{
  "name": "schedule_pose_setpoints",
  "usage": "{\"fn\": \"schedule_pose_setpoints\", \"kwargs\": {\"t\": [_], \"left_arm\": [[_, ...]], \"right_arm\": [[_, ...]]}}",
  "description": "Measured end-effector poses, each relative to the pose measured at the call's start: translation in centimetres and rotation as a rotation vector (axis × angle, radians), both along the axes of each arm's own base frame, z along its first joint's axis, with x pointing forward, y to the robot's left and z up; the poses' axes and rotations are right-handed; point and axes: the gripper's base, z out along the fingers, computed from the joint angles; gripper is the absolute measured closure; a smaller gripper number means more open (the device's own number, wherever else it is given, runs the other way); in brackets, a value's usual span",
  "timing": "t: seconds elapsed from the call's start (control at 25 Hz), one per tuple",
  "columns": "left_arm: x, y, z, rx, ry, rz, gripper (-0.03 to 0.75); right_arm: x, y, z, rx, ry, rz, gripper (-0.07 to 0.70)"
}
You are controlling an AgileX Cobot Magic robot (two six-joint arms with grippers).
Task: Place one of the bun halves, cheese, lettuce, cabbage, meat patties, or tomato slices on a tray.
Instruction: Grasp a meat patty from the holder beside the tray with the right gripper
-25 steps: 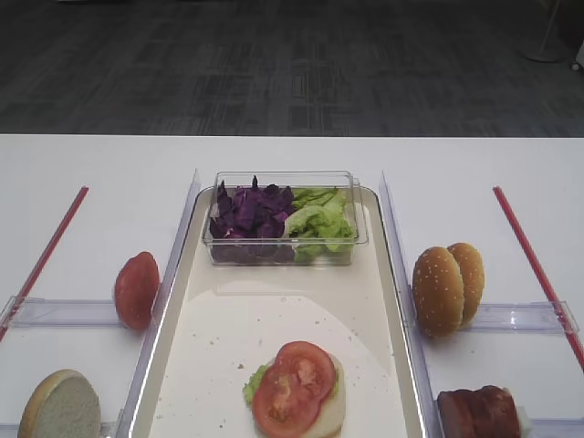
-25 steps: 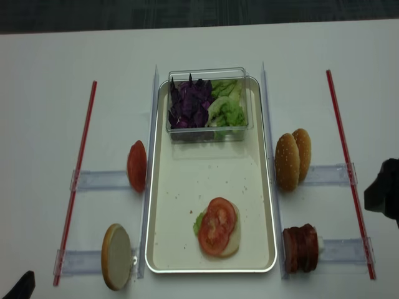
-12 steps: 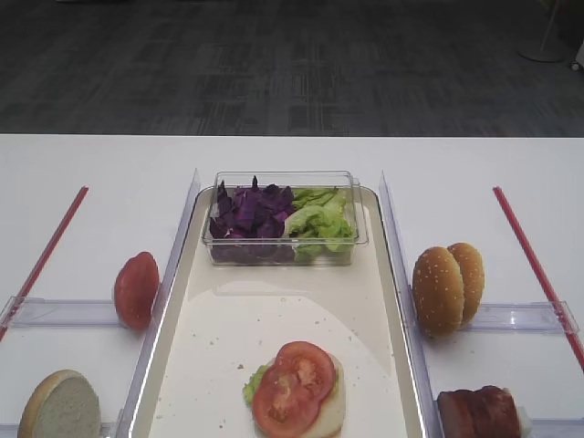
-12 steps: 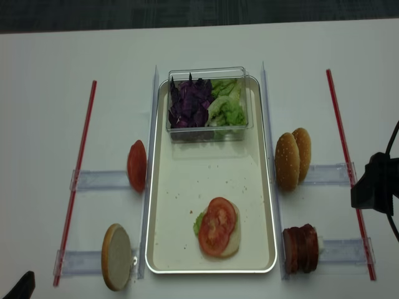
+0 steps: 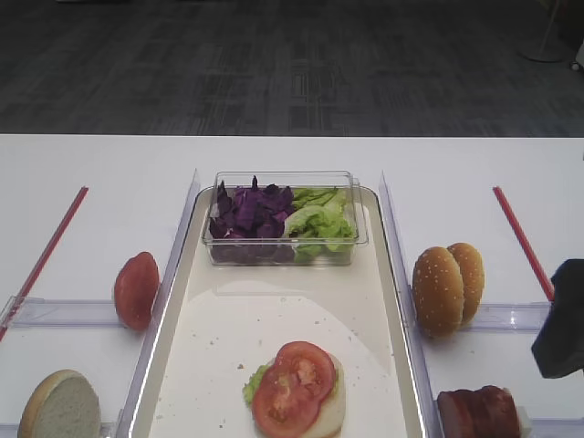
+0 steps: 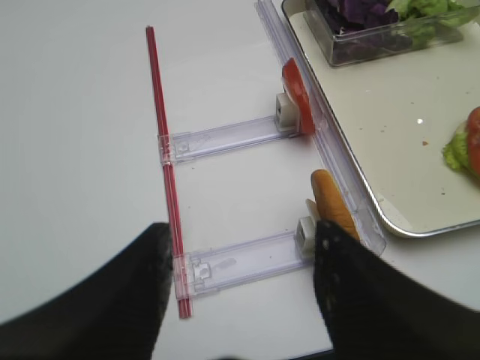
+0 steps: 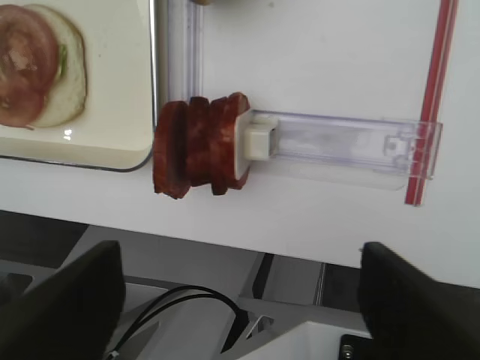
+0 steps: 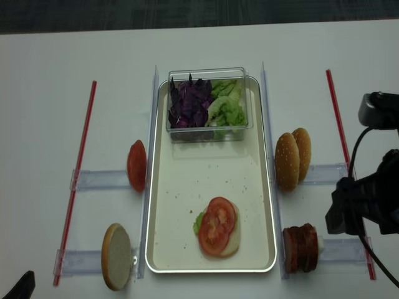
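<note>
Step in hand, by my judgement: the approach to a pick. The right gripper point(image 8: 349, 212) hangs above the table just right of the upright row of pinkish-brown, dark-edged meat patties point(image 8: 301, 248), which stand on edge in a clear plastic pusher rail point(image 7: 337, 142) beside the long cream-white rimmed tray point(image 8: 187, 205).

On the tray lies a partial stack: a pale flat bun half point(image 5: 328, 411) carrying light green crinkled lettuce point(image 5: 255, 383) and two bright red seeded tomato slices point(image 5: 292, 388). A patty looks the likely next layer.

Right gripper: its fingers show as dark blurs at the lower corners of the right wrist view, standing wide apart, holding and touching nothing.

Next move calls for descent over the outermost patty, the jaws straddling one disc only, without toppling the row.

Left gripper point(image 6: 232, 300): fingers apart and empty, hovering near the standing pale bun round point(image 6: 334, 214).
</note>
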Motion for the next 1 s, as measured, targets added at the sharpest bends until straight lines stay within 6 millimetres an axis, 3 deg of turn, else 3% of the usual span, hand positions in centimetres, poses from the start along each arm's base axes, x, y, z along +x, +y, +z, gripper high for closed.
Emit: {"fn": "schedule_pose_setpoints", "kwargs": {"t": [0.28,0.52,0.72,1.0], "left_arm": [[0.0,0.0,0.0,0.0,0.0,0.0,0.333],[0.0,0.0,0.0,0.0,0.0,0.0,0.333],[0.0,0.0,0.0,0.0,0.0,0.0,0.333],[0.0,0.0,0.0,0.0,0.0,0.0,0.333]], "right_arm": [[0.7,3.0,-1.1,0.006,0.018,0.03,-0.006],[0.6,5.1,-2.0,-0.009,0.042,0.048,0.071],[0.6,6.6,-2.9,-0.027,0.067,0.068,0.119],[1.3,8.0,-4.6,-0.055,0.101,0.071,0.127]]}}
